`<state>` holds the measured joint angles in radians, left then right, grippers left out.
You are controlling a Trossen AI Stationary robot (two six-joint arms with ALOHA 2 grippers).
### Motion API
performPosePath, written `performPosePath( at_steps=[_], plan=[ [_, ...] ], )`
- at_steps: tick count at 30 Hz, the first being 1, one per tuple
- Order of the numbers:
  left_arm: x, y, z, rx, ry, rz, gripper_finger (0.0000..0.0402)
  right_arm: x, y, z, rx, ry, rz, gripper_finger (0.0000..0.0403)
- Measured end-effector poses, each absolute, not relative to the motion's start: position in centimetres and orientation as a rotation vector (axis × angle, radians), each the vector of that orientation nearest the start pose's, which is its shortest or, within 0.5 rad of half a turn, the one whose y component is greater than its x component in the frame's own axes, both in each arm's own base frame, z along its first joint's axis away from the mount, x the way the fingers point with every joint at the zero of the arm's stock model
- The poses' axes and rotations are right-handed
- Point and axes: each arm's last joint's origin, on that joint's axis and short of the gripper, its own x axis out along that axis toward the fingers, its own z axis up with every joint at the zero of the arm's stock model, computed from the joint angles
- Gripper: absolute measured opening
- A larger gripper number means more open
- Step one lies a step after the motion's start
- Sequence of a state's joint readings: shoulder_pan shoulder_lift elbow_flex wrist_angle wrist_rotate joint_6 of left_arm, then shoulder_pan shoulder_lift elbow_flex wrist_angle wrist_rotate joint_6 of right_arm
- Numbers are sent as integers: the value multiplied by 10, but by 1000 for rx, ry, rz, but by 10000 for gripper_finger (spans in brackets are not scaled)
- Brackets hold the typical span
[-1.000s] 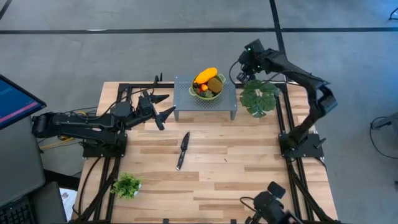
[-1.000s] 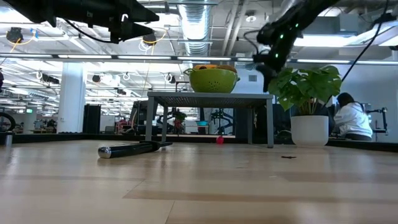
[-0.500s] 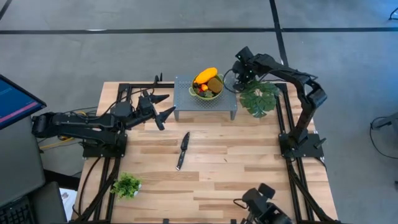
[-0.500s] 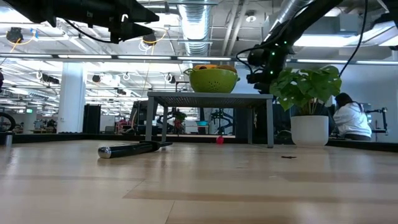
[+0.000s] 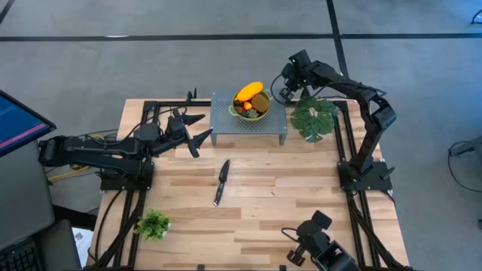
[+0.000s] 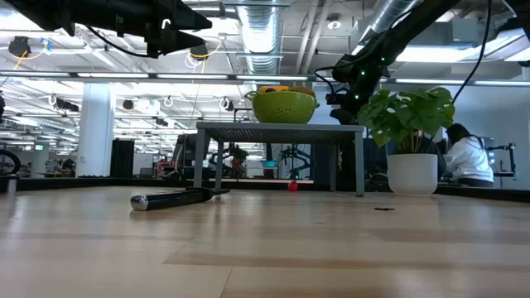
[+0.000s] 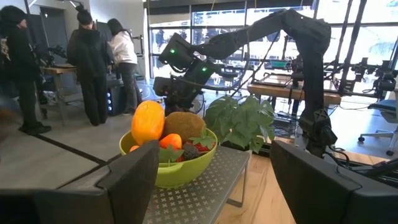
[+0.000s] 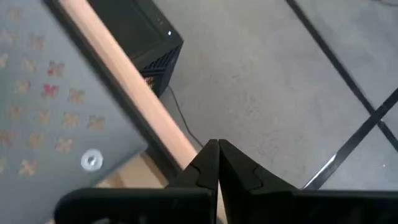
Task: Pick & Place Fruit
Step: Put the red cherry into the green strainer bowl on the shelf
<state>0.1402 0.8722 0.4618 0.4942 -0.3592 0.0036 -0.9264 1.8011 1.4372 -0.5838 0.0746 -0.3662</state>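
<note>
Fruit (image 5: pixel 251 100) is seen from above heaped in a green bowl (image 5: pixel 260 114) on a grey perforated stand (image 5: pixel 248 124) at the table's far edge. A long yellow-orange piece (image 5: pixel 248 91) and a brown kiwi (image 5: pixel 260 103) are topmost. The right gripper (image 5: pixel 285 92) is held just beside the bowl, fingers closed on nothing. The left gripper (image 5: pixel 197 128) is held open on the stand's other side, well apart from the bowl. A knife (image 5: pixel 221 181) lies on the table (image 5: pixel 301 188) in front of the stand, a leafy plant (image 5: pixel 314 117) beside it, a small plant (image 5: pixel 154 223) far from it.

At table height, the bowl (image 6: pixel 284 106) is seen on the stand (image 6: pixel 280 129), with the right arm (image 6: pixel 358 74) beside it and the knife (image 6: pixel 172 199) in front. A small red piece (image 6: pixel 291 187) lies beneath the stand. A seated person (image 6: pixel 468 159) is visible behind the potted plant (image 6: pixel 410 124).

From the left wrist, the fruit (image 7: pixel 169 134) is seen between that arm's spread fingers (image 7: pixel 133 180). The right arm (image 7: pixel 189 68) is behind the bowl (image 7: pixel 183 168). People (image 7: pixel 93 59) stand beyond.

From the right wrist, its fingers (image 8: pixel 208 163) are pressed together over the table's edge, the stand (image 8: pixel 56 106) to one side.
</note>
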Motion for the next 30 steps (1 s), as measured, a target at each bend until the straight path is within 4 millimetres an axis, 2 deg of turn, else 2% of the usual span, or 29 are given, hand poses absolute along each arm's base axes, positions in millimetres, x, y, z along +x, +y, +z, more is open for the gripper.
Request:
performPosePath(
  at_steps=[6,12,30],
  plan=[
    [190,37,271,-6,-83,499,298,235,-313,243,142,1014,-692,0],
    [190,37,271,-6,-84,499,298,241,-308,244,135,1004,-664,0],
    [190,37,271,-6,-83,499,298,267,-278,241,182,1014,-487,0]
  ],
)
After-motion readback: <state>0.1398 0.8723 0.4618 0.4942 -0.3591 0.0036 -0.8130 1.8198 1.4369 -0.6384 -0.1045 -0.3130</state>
